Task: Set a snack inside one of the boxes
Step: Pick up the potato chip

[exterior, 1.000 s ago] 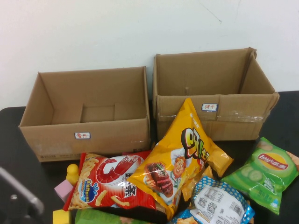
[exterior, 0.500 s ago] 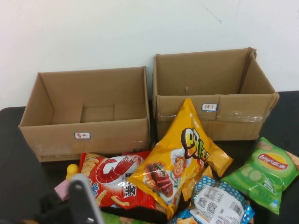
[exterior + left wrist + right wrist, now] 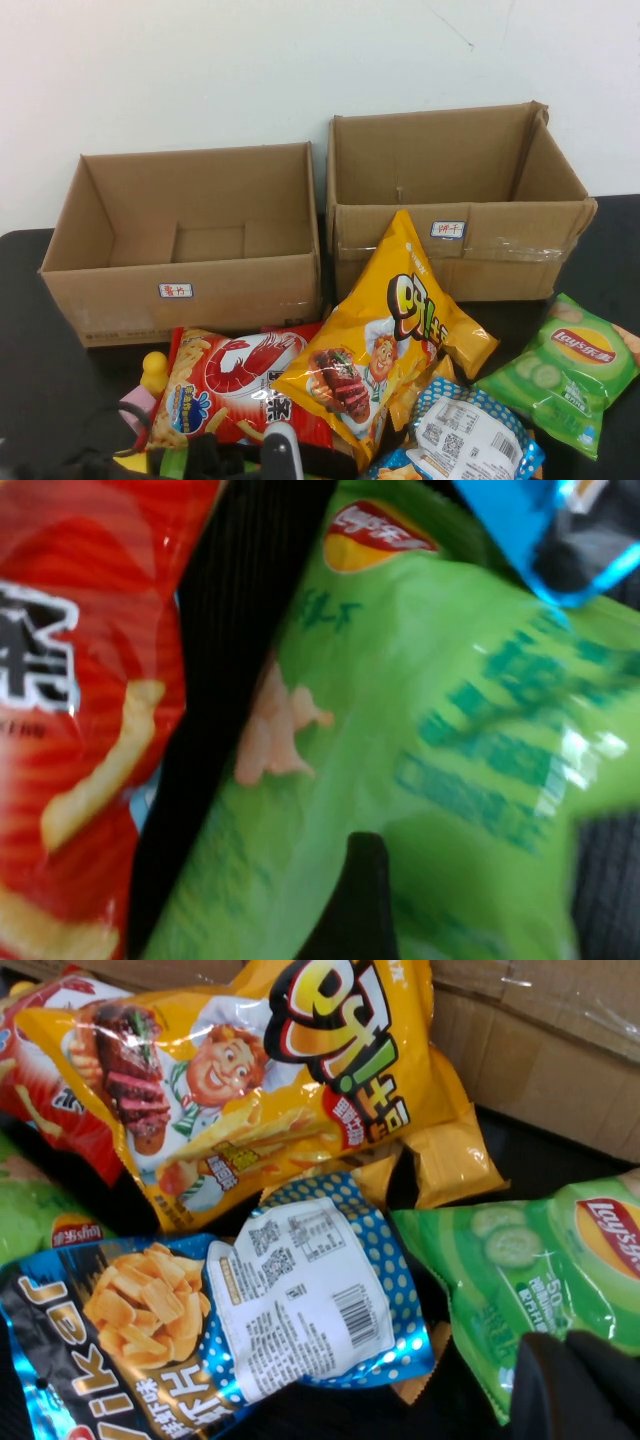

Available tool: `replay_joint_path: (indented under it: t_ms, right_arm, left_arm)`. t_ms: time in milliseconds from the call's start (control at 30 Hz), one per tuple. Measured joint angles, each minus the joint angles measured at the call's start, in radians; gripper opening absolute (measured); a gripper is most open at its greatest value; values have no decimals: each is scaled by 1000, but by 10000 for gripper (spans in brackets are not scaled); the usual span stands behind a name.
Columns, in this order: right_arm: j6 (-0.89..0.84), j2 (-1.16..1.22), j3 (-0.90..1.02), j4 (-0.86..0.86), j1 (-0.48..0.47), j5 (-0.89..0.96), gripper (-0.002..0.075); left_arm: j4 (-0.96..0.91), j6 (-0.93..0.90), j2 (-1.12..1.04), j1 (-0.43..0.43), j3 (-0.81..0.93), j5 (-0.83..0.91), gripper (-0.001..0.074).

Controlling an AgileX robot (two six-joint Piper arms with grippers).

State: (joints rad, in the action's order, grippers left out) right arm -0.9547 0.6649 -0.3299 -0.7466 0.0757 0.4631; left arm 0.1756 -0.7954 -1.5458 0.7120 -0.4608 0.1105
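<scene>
Two open, empty cardboard boxes stand at the back, the left box [image 3: 180,290] and the right box [image 3: 500,265]. In front lie a yellow chip bag [image 3: 385,335], a red prawn-stick bag [image 3: 235,385], a blue bag [image 3: 470,435] and a green Lay's bag [image 3: 565,365]. My left gripper [image 3: 275,455] is at the front edge, low over a second green Lay's bag [image 3: 430,730] that lies beside the red bag [image 3: 80,680]. It is open, with one dark finger [image 3: 365,880] against the green bag. My right gripper [image 3: 575,1385] is shut and empty, hovering beside the cucumber Lay's bag [image 3: 540,1260].
A yellow toy duck [image 3: 155,368] and a pink block [image 3: 138,408] sit at the front left. The snacks overlap in a pile; the yellow bag [image 3: 250,1070] leans over the red bag. The black table shows at both sides.
My left arm has swung from the front left corner to the right along the front edge, and now sits over the green bag below the red bag. The snacks have not moved.
</scene>
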Motion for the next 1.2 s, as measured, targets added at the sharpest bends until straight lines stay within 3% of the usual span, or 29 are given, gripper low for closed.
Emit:
replay_joint_path:
  t_ms: [167,333,567,900,1200]
  right_arm:
    - [-12,0,0,-11,0,-2,-1]
    - [-16,0,0,-21,0,-8,-1]
    - [-17,0,0,-21,0,-16,-1]
    - [-17,0,0,-25,0,-24,-1]
    - [-17,0,0,-33,0,-27,-1]
  left_arm:
    - [-4,-26,-100,2,-2,-99,469]
    - [-11,-42,-131,2,-11,-116,221]
    - [-9,-32,-22,36,-11,-28,43]
    - [-131,127,233,41,-11,179,12]
    - [-714,620,419,40,-193,473,10]
